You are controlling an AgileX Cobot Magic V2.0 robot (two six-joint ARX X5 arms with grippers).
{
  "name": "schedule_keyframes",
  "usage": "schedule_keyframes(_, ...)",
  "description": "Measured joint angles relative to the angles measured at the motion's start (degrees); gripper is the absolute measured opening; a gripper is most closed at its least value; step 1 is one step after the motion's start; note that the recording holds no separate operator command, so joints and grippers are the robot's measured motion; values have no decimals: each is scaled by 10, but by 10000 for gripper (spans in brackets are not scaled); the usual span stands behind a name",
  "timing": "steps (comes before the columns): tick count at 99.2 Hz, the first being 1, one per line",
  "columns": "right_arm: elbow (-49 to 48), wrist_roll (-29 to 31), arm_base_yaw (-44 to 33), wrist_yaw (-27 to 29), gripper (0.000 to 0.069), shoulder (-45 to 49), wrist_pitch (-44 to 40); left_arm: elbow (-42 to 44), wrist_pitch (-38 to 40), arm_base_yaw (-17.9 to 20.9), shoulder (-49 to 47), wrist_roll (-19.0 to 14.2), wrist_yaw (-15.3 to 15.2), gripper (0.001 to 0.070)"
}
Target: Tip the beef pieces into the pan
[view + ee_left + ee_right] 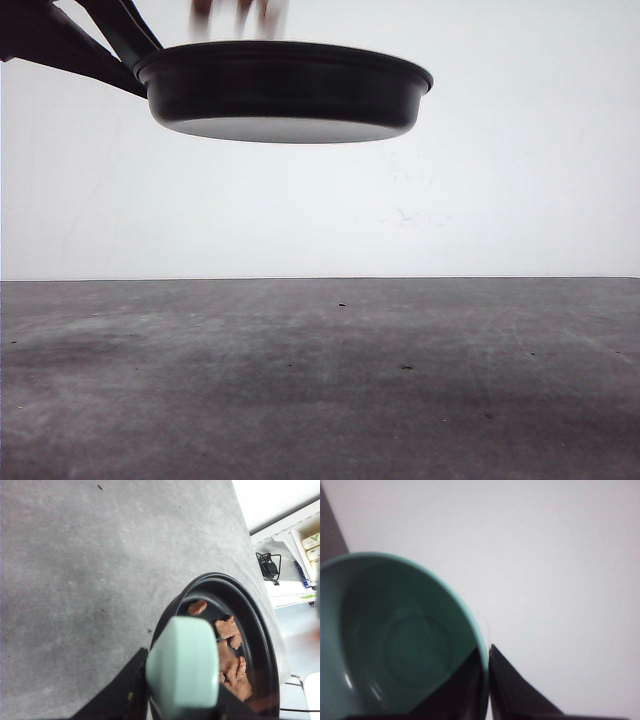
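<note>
Currently my left gripper [182, 715] is clamped on the mint-green handle [183, 669] of the pan [285, 88], dark fingers [120, 695] on both sides of it. Pan sits high above the grey table [320, 380], roughly level in the front view, pale underside visible, not touching anything below.

Beef pieces [231, 660] are in the pan: a cluster of reddish-brown chunks along one side of the black floor, one chunk a bit apart near the handle end. In the front view, blurred reddish streaks [240, 18] show just above the pan rim; can't tell what they are.

My right gripper [487, 690] pinches the rim of the teal bowl [395, 640], one finger inside the wall and one outside. Bowl is tilted so its mouth faces the wrist camera; interior looks bare, with a white wall behind.
</note>
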Motion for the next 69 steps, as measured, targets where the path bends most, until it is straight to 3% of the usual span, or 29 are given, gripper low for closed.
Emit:
schedule_keyframes(39, 0, 28, 4, 19, 12, 4, 31, 0, 0, 3, 2, 2, -6, 59)
schedule_keyframes(49, 0, 105, 5, 89, 12, 3, 31, 0, -1, 4, 2, 2, -6, 59)
schedule_keyframes(56, 3, 183, -2, 130, 12, -10, -16, 0, -10, 4, 2, 9, -5, 59)
schedule_keyframes(69, 33, 377, -56, 79, 12, -80, -184, 0, -28, 9, 2, 28, -8, 59)
